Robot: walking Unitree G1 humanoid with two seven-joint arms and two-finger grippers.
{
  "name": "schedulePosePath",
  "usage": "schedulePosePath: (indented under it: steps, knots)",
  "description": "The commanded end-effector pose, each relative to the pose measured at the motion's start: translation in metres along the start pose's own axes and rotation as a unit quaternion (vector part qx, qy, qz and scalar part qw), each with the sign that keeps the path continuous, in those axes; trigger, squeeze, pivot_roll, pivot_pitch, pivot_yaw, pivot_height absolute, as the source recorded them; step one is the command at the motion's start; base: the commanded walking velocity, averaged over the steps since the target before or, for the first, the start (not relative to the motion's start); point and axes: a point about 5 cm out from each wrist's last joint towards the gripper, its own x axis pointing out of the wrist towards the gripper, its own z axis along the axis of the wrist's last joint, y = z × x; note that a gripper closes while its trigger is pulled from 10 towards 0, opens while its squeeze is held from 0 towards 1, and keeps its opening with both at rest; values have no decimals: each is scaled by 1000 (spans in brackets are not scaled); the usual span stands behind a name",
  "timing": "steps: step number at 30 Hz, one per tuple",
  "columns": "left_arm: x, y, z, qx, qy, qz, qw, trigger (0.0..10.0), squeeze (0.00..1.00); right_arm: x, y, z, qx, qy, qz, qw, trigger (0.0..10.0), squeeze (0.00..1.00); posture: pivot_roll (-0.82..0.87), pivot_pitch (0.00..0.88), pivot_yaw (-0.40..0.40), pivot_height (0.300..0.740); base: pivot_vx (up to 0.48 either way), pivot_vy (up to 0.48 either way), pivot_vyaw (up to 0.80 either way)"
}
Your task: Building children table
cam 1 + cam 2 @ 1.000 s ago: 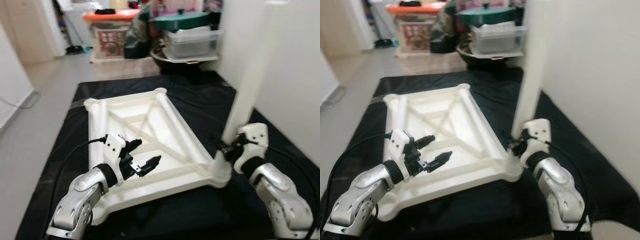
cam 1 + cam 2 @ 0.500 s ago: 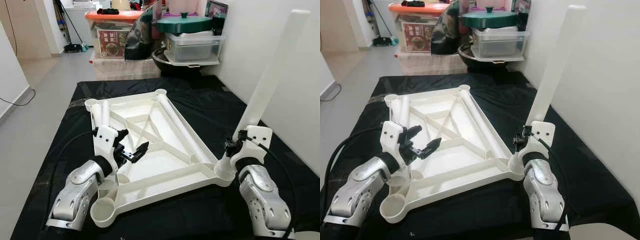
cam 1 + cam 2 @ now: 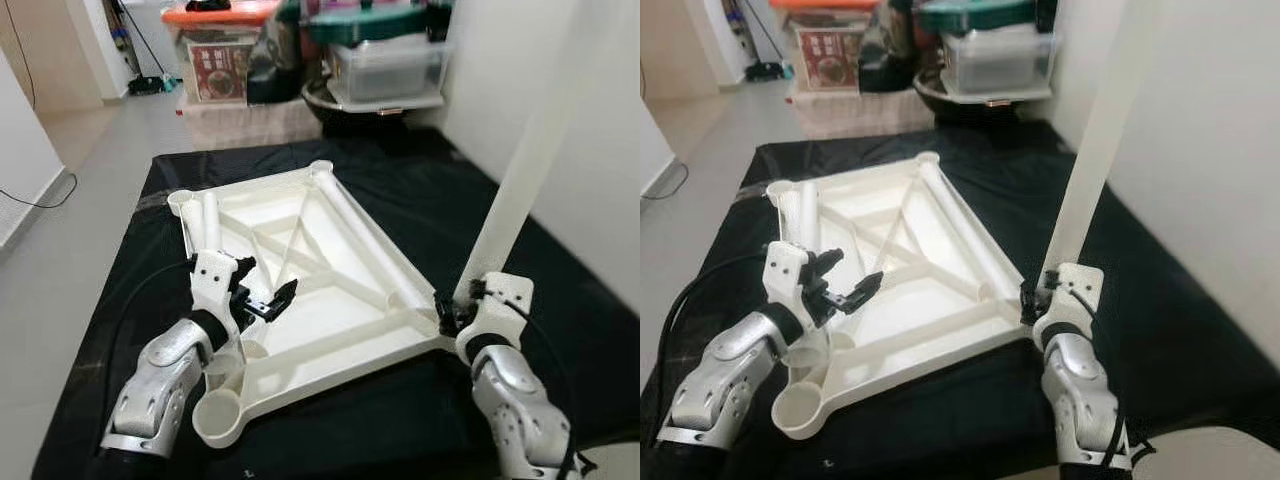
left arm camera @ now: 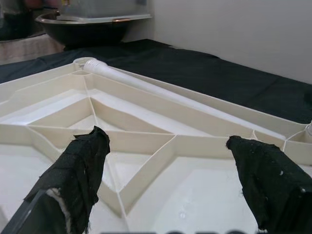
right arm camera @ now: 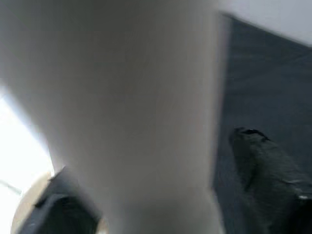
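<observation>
Table leg [image 3: 520, 190] sits between the open fingers of my right tool [image 3: 452, 312], standing upright in the near-right corner socket of the upside-down table frame [image 3: 300, 290], which lies on the black mat [image 3: 420, 210]. My left tool [image 3: 262, 296] hovers spread wide over the ribs, I judge to steady the frame.

Your left gripper [image 3: 265, 297]: fingers spread wide, arm bent forward. Your right gripper [image 3: 452, 310]: fingers open either side of the leg, forearm raised.
</observation>
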Motion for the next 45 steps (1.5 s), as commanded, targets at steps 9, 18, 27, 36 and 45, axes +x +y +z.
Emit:
schedulePosePath:
  steps: [9,18,27,36,45]
  knots:
    - [2,1,-2,7,3,-1,1000,10000,0,0,0,51,1,-75,111,991,10000,1000,-158,0,21,740,0,0,0]
    - [5,0,-3,7,2,-5,1000,10000,0,15,-23,63,-49,-57,194,978,10000,0,-158,0,19,740,0,0,0]
    - [8,-2,-5,4,1,-9,1000,10000,0,33,-52,83,-58,-29,314,947,8863,0,-159,0,13,740,0,0,0]
    - [8,-2,-4,6,-3,-10,1000,10000,0,51,-64,83,-63,-7,355,933,0,0,-140,0,-1,740,0,0,0]
    - [7,-4,-4,8,-5,-13,1000,10000,0,56,-73,65,-67,18,340,938,0,0,-138,0,-3,740,0,0,0]
